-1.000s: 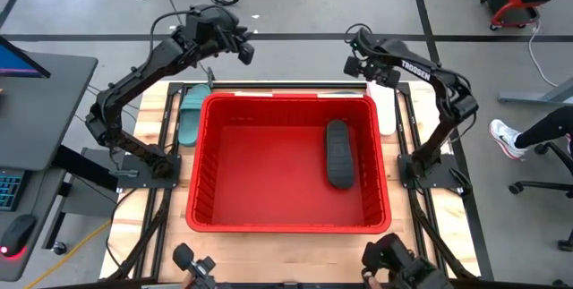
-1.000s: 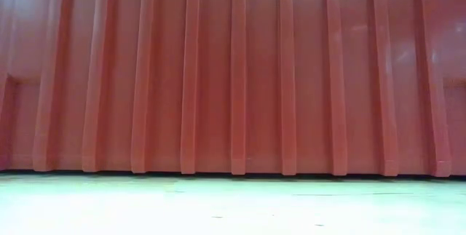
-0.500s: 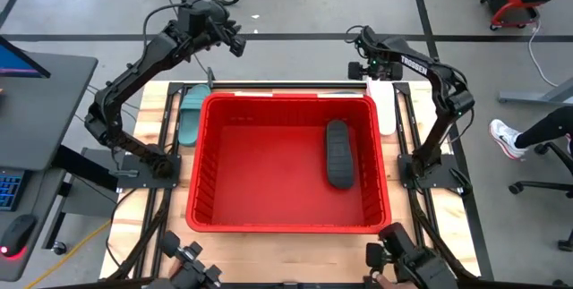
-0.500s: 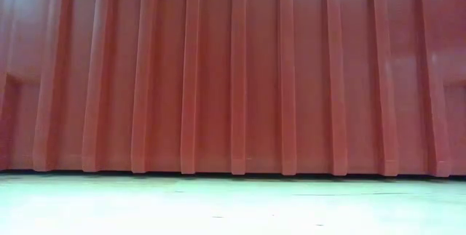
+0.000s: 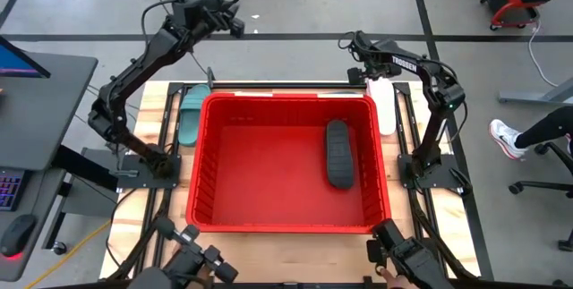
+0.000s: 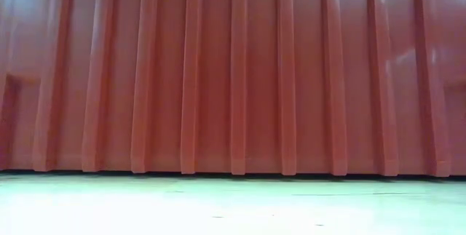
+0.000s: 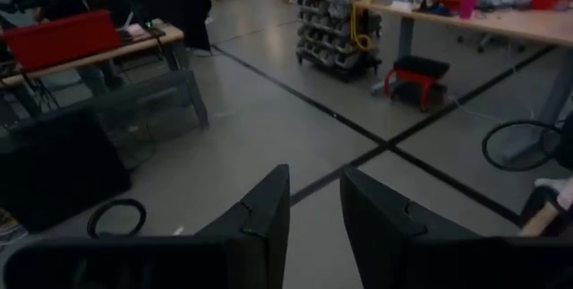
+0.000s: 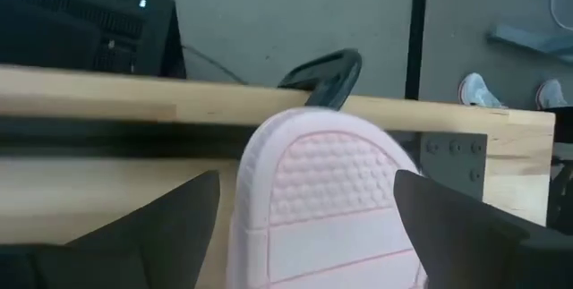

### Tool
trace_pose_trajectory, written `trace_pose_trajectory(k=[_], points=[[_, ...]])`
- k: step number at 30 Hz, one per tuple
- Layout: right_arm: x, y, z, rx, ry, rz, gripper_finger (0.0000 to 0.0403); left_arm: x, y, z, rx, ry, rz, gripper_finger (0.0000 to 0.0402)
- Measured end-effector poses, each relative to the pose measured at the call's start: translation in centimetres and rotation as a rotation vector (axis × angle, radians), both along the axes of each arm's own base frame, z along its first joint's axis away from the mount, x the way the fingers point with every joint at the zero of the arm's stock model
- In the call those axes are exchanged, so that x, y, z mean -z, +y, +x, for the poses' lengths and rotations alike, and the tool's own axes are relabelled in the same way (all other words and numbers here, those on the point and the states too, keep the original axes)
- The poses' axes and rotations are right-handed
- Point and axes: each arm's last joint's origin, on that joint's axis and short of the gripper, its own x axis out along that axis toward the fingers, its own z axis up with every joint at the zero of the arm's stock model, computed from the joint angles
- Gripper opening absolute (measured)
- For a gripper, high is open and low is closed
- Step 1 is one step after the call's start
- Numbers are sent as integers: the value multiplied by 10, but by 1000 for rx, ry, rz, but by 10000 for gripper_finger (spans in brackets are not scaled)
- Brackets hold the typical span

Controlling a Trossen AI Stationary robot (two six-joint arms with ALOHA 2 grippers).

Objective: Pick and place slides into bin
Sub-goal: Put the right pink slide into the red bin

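Note:
The red bin (image 5: 286, 97) fills the middle of the table, and its ribbed wall (image 6: 233, 75) fills the low view. A black slide (image 5: 337, 153) lies on the bin's floor toward the right. A teal slide (image 5: 190, 114) lies on the table at the bin's left. A white slide (image 5: 386, 110) lies on the table at the bin's right. My right gripper (image 5: 357, 56) is open by the bin's far right corner. In the right wrist view its fingers (image 8: 309, 191) stand on either side of the white slide (image 8: 327, 182). My left gripper (image 5: 233, 27) is raised beyond the table's far edge, open a little and empty (image 7: 315, 191).
Black arm bases (image 5: 148, 164) and rails flank the bin on both sides. Dark hand-held devices (image 5: 192, 262) show at the near edge. A person's leg and shoe (image 5: 510, 137) are off the table's right side. A desk with a screen (image 5: 27, 65) stands at the left.
My left gripper has risen and gone toward the far edge, now beyond the table. My right gripper has stayed by the bin's far right corner, shifting only slightly. The slides and the bin have not moved.

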Motion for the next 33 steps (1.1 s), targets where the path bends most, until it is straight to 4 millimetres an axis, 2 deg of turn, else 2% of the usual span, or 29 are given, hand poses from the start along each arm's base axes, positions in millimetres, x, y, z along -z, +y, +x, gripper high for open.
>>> trace_pose_trajectory(k=[5, 9, 22, 26, 30, 33], points=[[0, -1, 1, 38, -20, -29, 341, 9, 11, 9, 0, -4, 4, 108], [3, -1, 4, 52, -22, -27, 341, 7, 16, 12, -4, -69, 36, 108], [-10, 13, 13, -13, -18, -22, 341, 6, 17, 14, -7, -102, 45, 108], [7, 20, 7, -11, 8, 9, 341, 6, 17, 14, -7, -98, 46, 108], [11, 25, 4, -4, -46, -101, 341, 7, 17, 13, -6, -80, 54, 108], [20, 30, 0, -1, -24, -108, 341, 7, 17, 13, -6, -78, 56, 108]])
